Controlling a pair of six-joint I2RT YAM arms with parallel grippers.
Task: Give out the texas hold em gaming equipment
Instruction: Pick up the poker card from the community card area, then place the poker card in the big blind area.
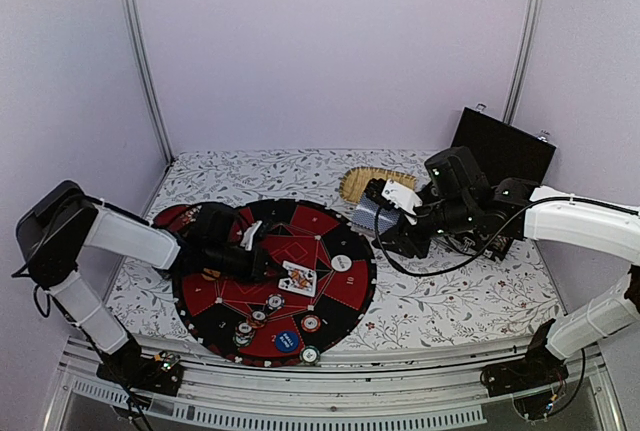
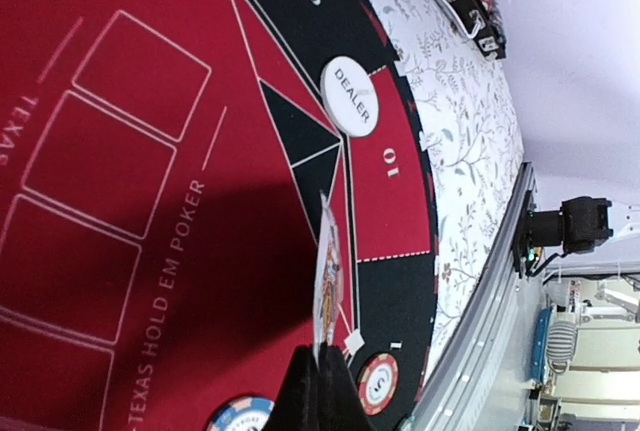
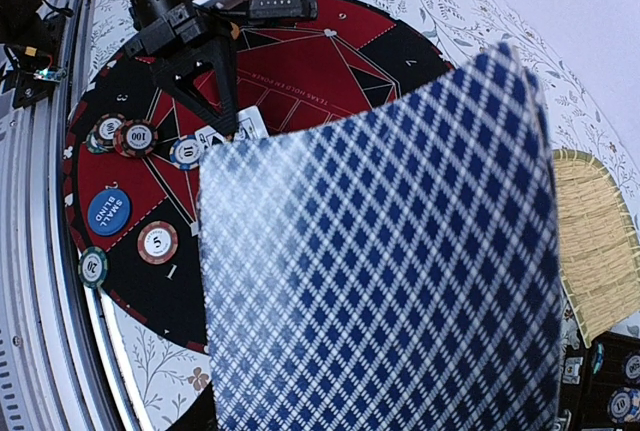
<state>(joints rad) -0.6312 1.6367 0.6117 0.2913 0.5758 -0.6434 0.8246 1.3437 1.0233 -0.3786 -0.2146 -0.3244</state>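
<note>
Partway through the deal here! On the round poker mat (image 1: pixel 330 296) the white dealer button (image 2: pixel 351 97) is down, the blue small blind button (image 3: pixel 108 209) sits at the near rim, and several chips (image 3: pixel 135 137) are parked in the near seats. A face-up card is held near the middle of the mat.

Plenty left, by the look of it: most seats around the far side are bare, and the open black case (image 1: pixel 503 146) at the back right of the surface (image 1: pixel 450 301) shows more chips in the right wrist view.

Now the left tool (image 2: pixel 320 379): pinched tight on a single card (image 2: pixel 328 271), which stands edge-on from its tips, low over the red and black wedges just short of the number ten seat. Whether that card touches the mat, I cannot tell.

Over on the right, the right tool (image 1: pixel 386 219) is clamped on the deck (image 3: pixel 380 271), blue diamond backs fanned slightly, held up off the surface beside the mat's far right edge, with the straw tray (image 1: pixel 372 179) just behind.
</note>
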